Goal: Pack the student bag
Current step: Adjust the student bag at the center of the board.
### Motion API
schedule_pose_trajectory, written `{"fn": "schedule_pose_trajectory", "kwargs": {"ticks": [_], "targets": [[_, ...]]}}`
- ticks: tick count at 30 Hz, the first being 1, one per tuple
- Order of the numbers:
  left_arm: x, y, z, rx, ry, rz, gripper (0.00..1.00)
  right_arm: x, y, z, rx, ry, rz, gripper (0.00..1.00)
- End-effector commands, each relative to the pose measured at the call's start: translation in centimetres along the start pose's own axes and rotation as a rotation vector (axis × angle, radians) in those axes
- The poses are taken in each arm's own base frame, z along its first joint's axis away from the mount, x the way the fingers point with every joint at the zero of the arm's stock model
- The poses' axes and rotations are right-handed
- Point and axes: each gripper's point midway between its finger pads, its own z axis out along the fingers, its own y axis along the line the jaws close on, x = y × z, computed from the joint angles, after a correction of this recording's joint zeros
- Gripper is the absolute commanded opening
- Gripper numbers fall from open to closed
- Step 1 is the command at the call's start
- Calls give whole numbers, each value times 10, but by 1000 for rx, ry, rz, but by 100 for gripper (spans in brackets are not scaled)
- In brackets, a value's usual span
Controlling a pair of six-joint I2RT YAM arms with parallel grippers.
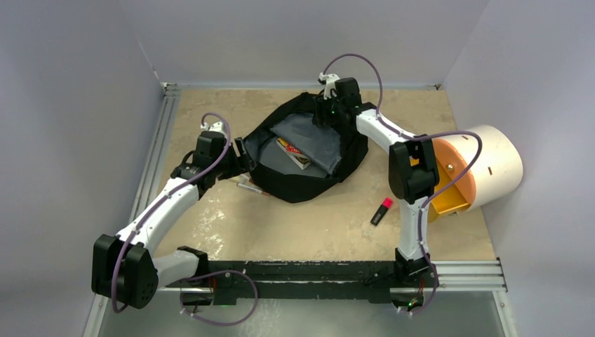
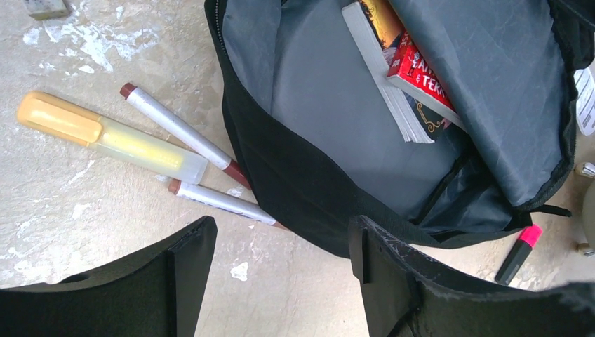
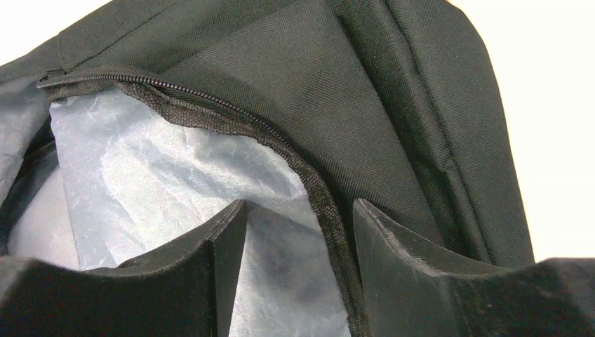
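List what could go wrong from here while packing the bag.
1. The right gripper has its jaws open astride the zipper rim of the student bag. Closing could catch only the grey lining, which might slip and let the mouth sag over the book.
2. The lower silver marker ends against the bag's edge. The open left gripper might pinch fabric with it or drag the bag.
3. The pink highlighter lies apart on the bag's other side and could get left out.
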Motion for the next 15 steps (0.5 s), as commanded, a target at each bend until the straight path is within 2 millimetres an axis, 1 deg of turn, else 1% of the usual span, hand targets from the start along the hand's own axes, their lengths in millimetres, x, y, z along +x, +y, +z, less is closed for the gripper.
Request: {"fn": "schedule_pose_trajectory", "kwargs": {"ticks": [1,2,4,7,8,9,12,15], "targets": [[-3,-1,-5,18,-27,-4,68,-27,7,-7,-47,-54,-37,57],[-2,-1,-5,16,-26,-5,68,-26,8,-7,-51,-52,-36,55],[-1,0,-4,15,-23,-7,68,-27,9,-9,-57,-56,-34,48],[-1,-1,-3,18,-20,-11,68,-27,12,-12,-71,-62,-34,33],[-1,-1,-3,20,-20,-10,68,-28,13,-14,-75,-65,-35,27],[-1,-1,-3,20,-19,-11,68,-28,14,-15,-79,-67,-35,22],[-2,-2,-3,21,-21,-10,68,-27,19,-19,-101,-66,-36,16],[-2,-1,-4,17,-24,-9,68,-28,26,-27,-134,-67,-41,7]]}}
